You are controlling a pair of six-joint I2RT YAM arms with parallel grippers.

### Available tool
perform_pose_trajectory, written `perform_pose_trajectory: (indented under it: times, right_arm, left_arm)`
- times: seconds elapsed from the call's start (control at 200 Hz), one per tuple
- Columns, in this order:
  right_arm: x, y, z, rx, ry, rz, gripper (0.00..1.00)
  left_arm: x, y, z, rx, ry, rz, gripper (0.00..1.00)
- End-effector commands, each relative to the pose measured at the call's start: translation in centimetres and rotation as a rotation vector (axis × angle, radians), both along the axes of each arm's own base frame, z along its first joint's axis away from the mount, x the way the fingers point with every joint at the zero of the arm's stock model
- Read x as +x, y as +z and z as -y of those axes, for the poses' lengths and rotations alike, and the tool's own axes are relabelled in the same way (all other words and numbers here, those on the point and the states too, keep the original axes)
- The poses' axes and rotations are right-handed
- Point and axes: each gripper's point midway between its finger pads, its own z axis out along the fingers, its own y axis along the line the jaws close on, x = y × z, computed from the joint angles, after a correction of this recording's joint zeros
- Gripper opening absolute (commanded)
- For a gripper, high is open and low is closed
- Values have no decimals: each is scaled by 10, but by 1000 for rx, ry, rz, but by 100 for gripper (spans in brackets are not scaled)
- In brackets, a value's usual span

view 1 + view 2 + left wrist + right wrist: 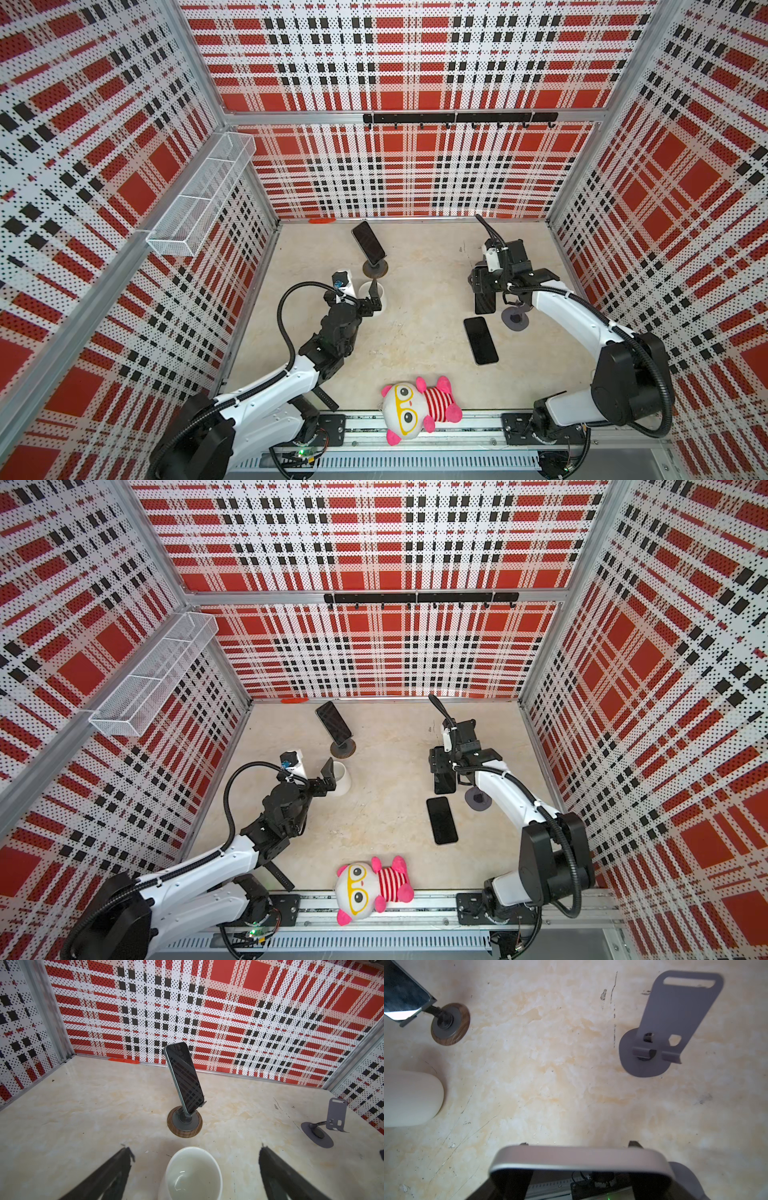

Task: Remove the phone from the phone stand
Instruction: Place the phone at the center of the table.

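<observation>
Phone [485, 298] gripped by its edges in the right gripper [579, 1145], hanging just beside the empty grey phone stand [515, 319], not touching it. Left gripper [195, 1150] spread wide, holding nothing, at a white cup [192, 1174]. Second phone [368, 244] leans on a wood-base stand [375, 268] near the back wall. Third phone [481, 340] lies flat on the table [415, 353]. Plush toy [415, 409] at the front edge.
</observation>
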Motion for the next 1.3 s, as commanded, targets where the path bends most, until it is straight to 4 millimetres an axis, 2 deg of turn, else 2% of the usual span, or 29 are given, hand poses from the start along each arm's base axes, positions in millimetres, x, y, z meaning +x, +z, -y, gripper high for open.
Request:
perform_pose_trajectory:
  times: [0.0, 0.115, 0.441, 0.631, 0.837, 1.132, 1.293]
  right_arm:
    - [-8, 3, -20, 25, 13, -15, 69]
    - [-22, -6, -45, 54, 52, -54, 69]
    - [-64, -40, -85, 9, 105, -175, 68]
    - [-86, -50, -86, -40, 113, -240, 68]
    - [-109, -70, -92, -96, 98, -283, 68]
    - [-124, -96, -96, -101, 41, -324, 68]
    - [-120, -103, -96, -126, 18, -298, 68]
  left_arm:
    - [-3, 17, -7, -32, 40, 38, 98]
    - [-1, 20, -11, -32, 64, 40, 98]
    - [3, 10, -18, -11, 119, 18, 98]
    - [5, 7, -19, 0, 118, 12, 98]
    - [5, 2, -25, -3, 123, 11, 98]
    - [9, -3, -25, -11, 95, -1, 98]
    - [9, -4, -26, -25, 90, 0, 98]
